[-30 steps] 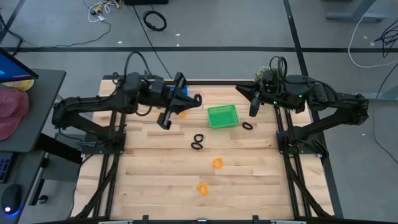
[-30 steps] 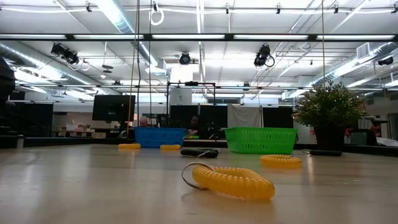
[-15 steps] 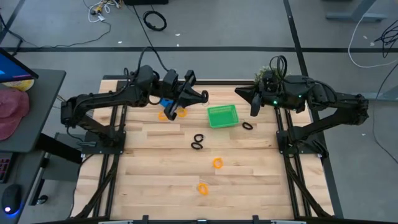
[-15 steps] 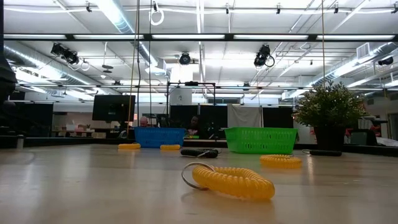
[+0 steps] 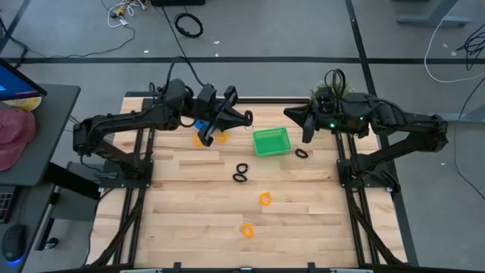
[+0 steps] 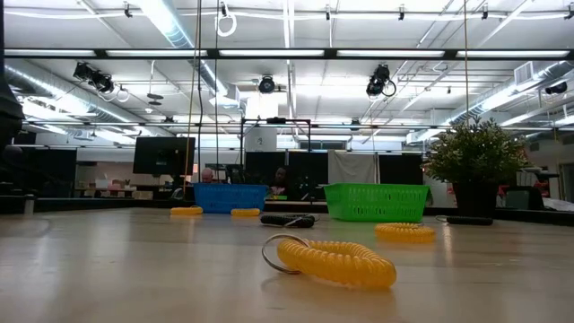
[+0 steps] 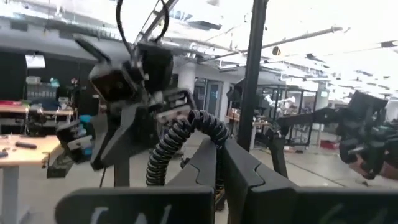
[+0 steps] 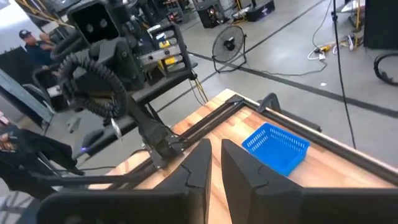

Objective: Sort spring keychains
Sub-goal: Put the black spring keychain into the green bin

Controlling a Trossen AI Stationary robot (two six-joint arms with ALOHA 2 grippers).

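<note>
My left gripper [image 5: 244, 119] is raised above the table between the blue basket [image 5: 201, 125] and the green basket [image 5: 270, 141], shut on a black spring keychain [image 7: 186, 134]. My right gripper [image 5: 305, 130] hovers by the green basket's right side, slightly open and empty. Orange keychains lie flat on the wood near the blue basket [image 5: 198, 141] [image 5: 221, 137] and toward the near edge [image 5: 264, 199] [image 5: 248, 229]. Two black ones [image 5: 241, 173] lie mid-table, and one [image 5: 301, 153] sits right of the green basket. My left gripper pinches the black keychain's coil [image 7: 208, 127] between its two fingers [image 7: 249, 174]. The coil arches out past the fingertips as a loop, lifted clear of the table. In the right wrist view its metal ring [image 8: 115, 127] dangles below the coil [image 8: 93, 78].
A potted plant [image 6: 475, 170] stands at the far right corner. The low view shows an orange keychain [image 6: 336, 260] close by, another [image 6: 404, 231] behind it, and both baskets [image 6: 230, 197] [image 6: 375, 201] at the far side. Bare wood spreads over the near half.
My left gripper shifted slightly rightward toward the green basket, carrying the black keychain. My right gripper stayed almost in place.
</note>
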